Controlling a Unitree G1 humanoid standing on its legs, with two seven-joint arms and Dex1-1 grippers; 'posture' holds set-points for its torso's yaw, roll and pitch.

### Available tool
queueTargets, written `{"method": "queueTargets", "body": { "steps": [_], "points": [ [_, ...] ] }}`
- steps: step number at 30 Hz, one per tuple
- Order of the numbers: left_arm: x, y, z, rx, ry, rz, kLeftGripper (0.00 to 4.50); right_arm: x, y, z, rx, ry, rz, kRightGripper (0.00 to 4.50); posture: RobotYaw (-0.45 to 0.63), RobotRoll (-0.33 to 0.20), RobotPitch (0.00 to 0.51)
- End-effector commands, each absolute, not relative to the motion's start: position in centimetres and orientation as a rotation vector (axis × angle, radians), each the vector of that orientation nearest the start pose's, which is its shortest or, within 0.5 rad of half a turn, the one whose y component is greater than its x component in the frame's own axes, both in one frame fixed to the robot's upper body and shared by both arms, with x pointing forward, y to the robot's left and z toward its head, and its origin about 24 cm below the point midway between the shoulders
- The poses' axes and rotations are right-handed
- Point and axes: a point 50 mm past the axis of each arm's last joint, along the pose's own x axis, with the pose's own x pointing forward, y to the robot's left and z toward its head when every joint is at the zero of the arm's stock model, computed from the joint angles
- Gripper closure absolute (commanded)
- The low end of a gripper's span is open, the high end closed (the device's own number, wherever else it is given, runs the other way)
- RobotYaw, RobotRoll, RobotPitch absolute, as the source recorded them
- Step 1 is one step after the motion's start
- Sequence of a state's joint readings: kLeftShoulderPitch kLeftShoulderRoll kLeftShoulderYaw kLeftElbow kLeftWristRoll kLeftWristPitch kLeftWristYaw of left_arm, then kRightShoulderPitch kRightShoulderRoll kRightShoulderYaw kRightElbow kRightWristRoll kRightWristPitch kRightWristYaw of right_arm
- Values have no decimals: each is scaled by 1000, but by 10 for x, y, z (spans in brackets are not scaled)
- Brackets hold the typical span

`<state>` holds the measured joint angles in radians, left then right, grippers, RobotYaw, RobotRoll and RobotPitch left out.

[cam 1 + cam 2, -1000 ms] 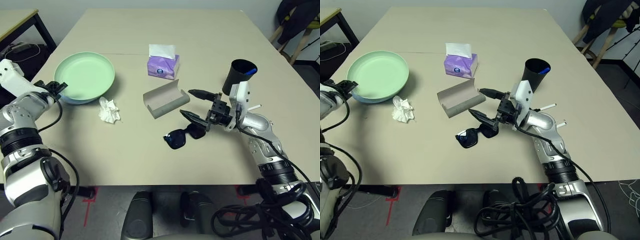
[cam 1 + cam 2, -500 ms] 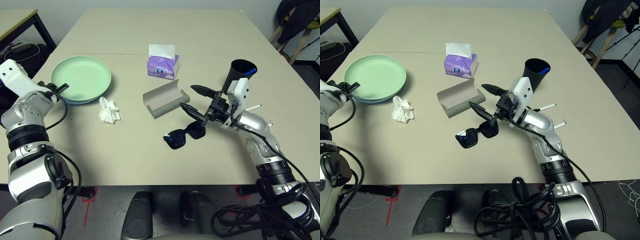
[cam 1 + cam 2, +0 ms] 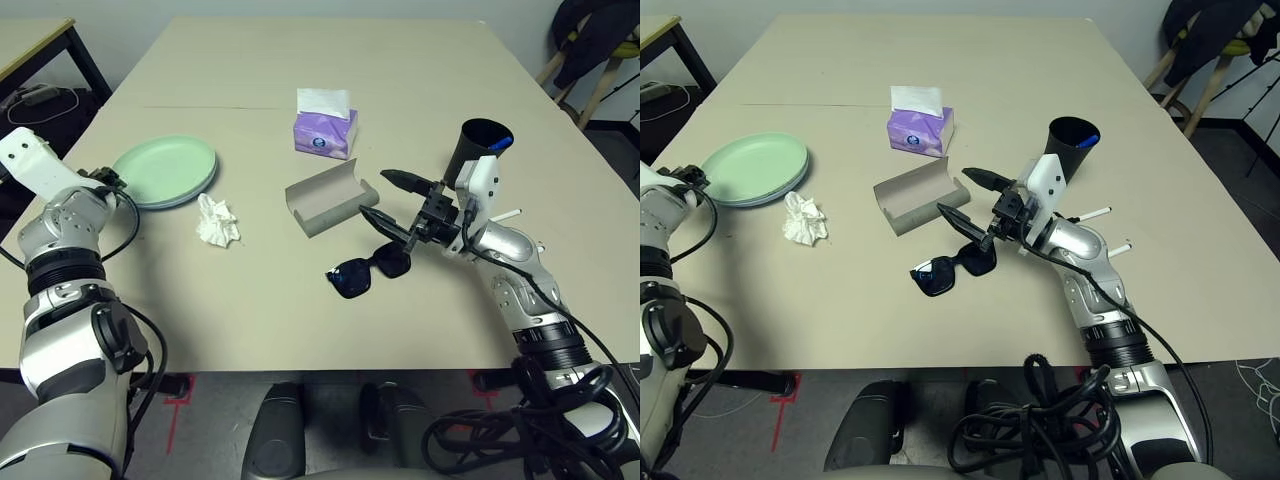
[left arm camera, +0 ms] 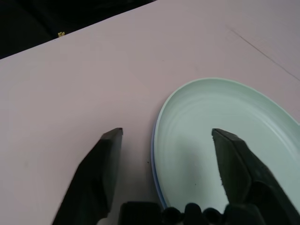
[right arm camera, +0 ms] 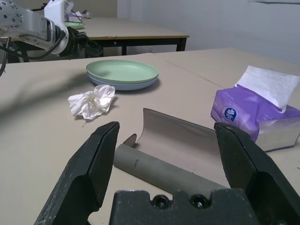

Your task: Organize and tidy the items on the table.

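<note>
Two plates [image 3: 165, 172] sit stacked flat at the left of the frame, green on top with a blue rim showing under it, near the table [image 3: 250, 300] edge. Left gripper [image 4: 164, 164] sits at the near rim, fingers [image 4: 101, 171] spread wide, one out over bare table and one over the plate, holding nothing. Can't tell if the rim touches either finger.

Just right of the plates: crumpled tissue [image 3: 217, 220], loose on the table. Centre: grey glasses case [image 3: 330, 197] lying open, purple tissue box [image 3: 325, 125] behind it. Sunglasses [image 3: 368, 270] lie lower centre, just in front of the case.

Right gripper [image 3: 392, 198] hovers above the sunglasses and beside the case's right end, fingers fully apart, empty, touching nothing as far as I can see. Black cup [image 3: 482, 150] stands upper right behind that wrist, something blue inside. White pen [image 3: 508, 214] lies by the forearm.

Step in hand, as I read it: plates are stacked, and the left gripper should close on the rim; next for the right is sunglasses into case.
- Close the left gripper on the rim without shoving it, or the stack slides.
- Sunglasses: come down over the bridge or one lens frame, close gently, since thin arms can twist out.
- Case is light and open, likely to skid if nudged. Keep the right fingers off its end while descending.
- Tissue still needs clearing; it should squash easily, so pinch low.
</note>
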<state>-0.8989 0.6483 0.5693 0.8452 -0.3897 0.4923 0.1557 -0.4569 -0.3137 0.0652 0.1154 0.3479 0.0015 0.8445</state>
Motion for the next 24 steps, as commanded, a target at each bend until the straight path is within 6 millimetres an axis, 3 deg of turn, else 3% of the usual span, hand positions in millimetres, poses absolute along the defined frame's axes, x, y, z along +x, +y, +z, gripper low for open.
{"method": "queueTargets", "body": {
  "steps": [1, 9, 17, 24],
  "points": [
    [348, 362, 177, -409, 157, 592, 26, 304, -130, 146, -132, -294, 1004, 0, 194, 0, 123],
    [346, 343, 180, -321, 245, 242, 26, 303, -130, 149, -135, -292, 1001, 0, 190, 0, 122],
    [326, 313, 180, -294, 353, -108, 26, 302, -131, 148, -139, -289, 1001, 0, 185, 0, 120],
    [310, 304, 174, -220, 456, -183, 26, 301, -133, 147, -141, -286, 998, 0, 180, 0, 121]
  ]
}}
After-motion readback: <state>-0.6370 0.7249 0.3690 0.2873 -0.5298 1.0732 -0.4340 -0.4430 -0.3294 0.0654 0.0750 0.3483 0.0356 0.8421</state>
